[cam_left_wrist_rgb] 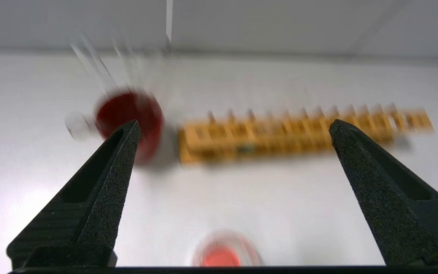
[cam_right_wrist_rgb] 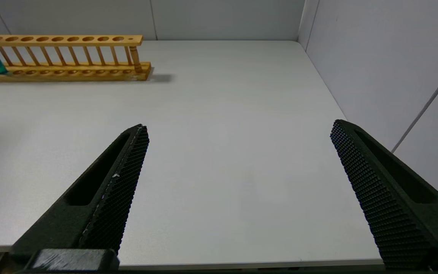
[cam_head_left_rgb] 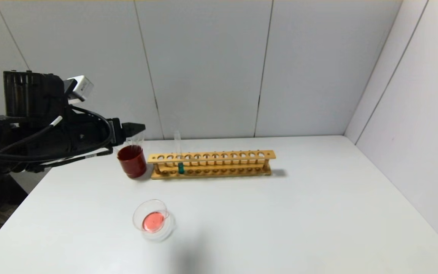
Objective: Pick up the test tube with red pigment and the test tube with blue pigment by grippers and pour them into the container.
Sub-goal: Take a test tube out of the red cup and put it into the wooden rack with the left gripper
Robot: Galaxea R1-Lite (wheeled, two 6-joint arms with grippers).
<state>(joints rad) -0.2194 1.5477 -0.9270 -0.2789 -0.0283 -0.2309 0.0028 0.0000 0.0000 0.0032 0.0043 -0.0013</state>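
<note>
Container, nearest you in front of the rack, holds red liquid. Blue tube stands unpoured in the rack. Left gripper spread by the cup; right gripper spread, idle.

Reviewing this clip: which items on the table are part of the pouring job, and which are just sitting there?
Part of the job:
blue tube, upright in the rack
glass dish, with red liquid in it
left gripper, open, near the red cup
right gripper, open, over bare table

Just there:
wooden rack
red cup, with clear tubes in it
</note>
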